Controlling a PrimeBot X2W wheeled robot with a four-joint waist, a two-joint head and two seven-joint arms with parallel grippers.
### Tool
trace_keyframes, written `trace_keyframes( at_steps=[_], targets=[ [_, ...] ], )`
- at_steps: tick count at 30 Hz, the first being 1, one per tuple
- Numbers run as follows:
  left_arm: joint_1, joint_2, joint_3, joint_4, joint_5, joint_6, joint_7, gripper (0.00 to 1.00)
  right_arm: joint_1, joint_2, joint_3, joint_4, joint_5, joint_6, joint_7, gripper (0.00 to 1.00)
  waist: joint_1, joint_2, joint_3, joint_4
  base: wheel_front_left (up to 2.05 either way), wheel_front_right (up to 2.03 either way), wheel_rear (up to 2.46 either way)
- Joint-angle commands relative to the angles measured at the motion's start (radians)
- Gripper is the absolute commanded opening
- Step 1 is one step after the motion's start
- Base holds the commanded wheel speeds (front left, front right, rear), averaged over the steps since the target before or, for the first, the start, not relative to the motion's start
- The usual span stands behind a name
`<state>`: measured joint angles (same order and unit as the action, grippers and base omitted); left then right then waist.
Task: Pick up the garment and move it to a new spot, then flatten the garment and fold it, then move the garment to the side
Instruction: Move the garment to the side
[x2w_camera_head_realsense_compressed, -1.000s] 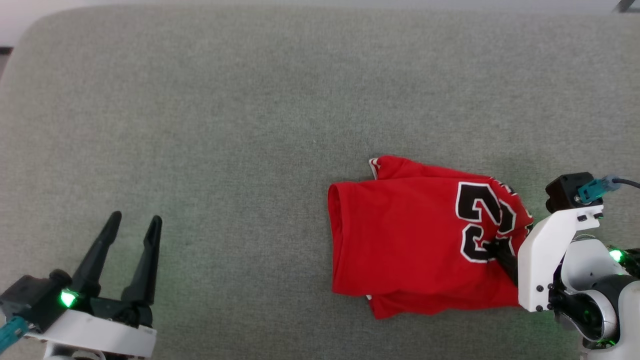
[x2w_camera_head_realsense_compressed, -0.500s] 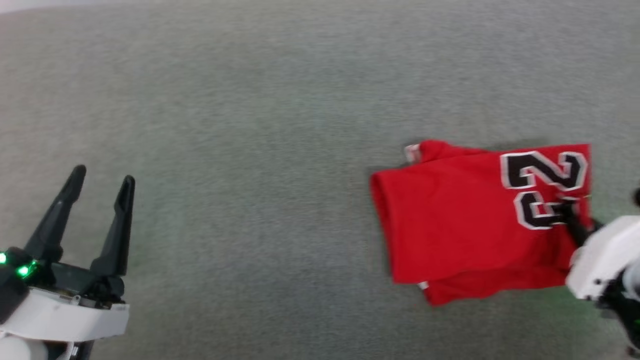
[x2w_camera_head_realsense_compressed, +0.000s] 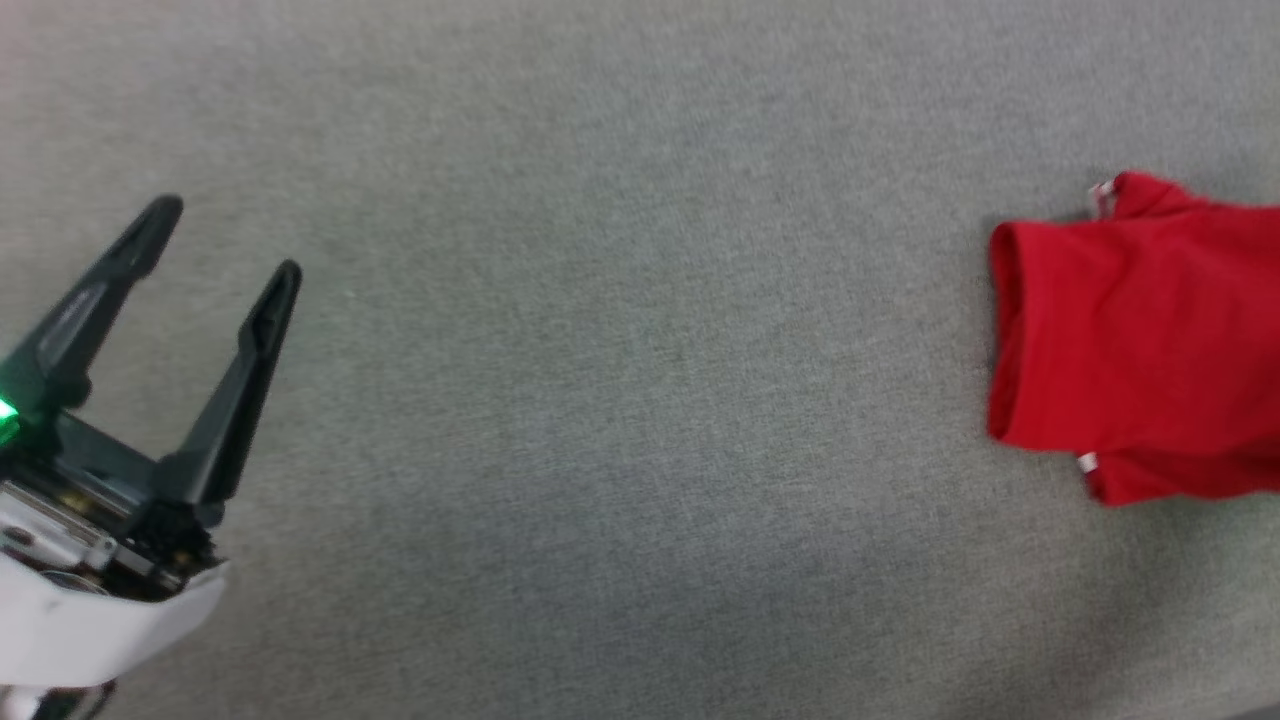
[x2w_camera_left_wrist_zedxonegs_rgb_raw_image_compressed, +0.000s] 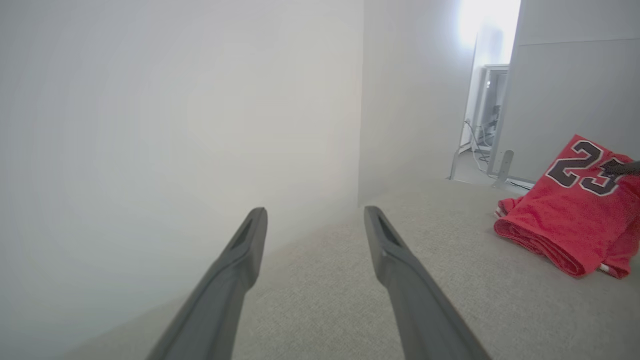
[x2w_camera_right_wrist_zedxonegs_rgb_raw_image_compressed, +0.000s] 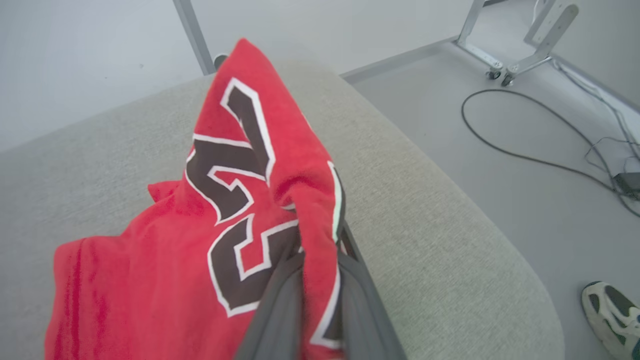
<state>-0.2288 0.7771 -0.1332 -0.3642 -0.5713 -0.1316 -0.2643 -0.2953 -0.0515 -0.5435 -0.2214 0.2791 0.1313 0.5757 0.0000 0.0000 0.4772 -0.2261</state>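
Showing "23", garment (x2w_camera_right_wrist_zedxonegs_rgb_raw_image_compressed: 125, 280) sits pinched in right fingers (x2w_camera_right_wrist_zedxonegs_rgb_raw_image_compressed: 276, 320).

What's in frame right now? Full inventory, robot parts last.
garment: 1, red with a black, white-outlined 23, folded, at the right end of the padded surface, numbered edge raised
padded surface: 1, grey fabric, under the garment
cable: 1, black, looped on the floor beyond the surface's edge
metal frame: 1, silver, on casters, on the floor past the cable
shoe: 1, white and dark, a person's, on the floor by the surface's corner
left gripper: 1, dark, jaws open, over bare surface at far left
right gripper: 1, dark, jaws shut on the garment's edge by the 23
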Motion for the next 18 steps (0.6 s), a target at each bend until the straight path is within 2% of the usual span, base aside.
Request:
trace_keyframes(
  at_steps=[1,5,15,18],
  targets=[
    [-0.031,0.029,-0.007,-0.014,-0.006,0.002,0.001,1.0,-0.042,0.0,-0.013,0.001,-0.03,-0.001,-0.031,0.0,0.0,0.0,0.084,-0.055,0.0,0.0,0.0],
    [-0.072,0.092,-0.005,-0.039,-0.018,0.002,0.001,1.0,-0.12,-0.018,-0.046,0.023,-0.087,-0.001,-0.098,0.0,0.0,0.0,0.136,-0.068,0.0,0.0,0.0],
    [-0.089,0.169,0.036,-0.071,-0.045,0.002,0.001,1.0,-0.262,-0.072,-0.064,0.093,-0.185,-0.001,-0.23,0.0,0.0,0.0,0.202,-0.078,0.0,0.0,0.0],
    [-0.075,0.183,0.049,-0.073,-0.049,0.002,0.001,1.0,-0.286,-0.062,-0.052,0.104,-0.22,-0.001,-0.266,0.0,0.0,0.0,0.217,-0.081,0.0,0.0,0.0]
  ],
)
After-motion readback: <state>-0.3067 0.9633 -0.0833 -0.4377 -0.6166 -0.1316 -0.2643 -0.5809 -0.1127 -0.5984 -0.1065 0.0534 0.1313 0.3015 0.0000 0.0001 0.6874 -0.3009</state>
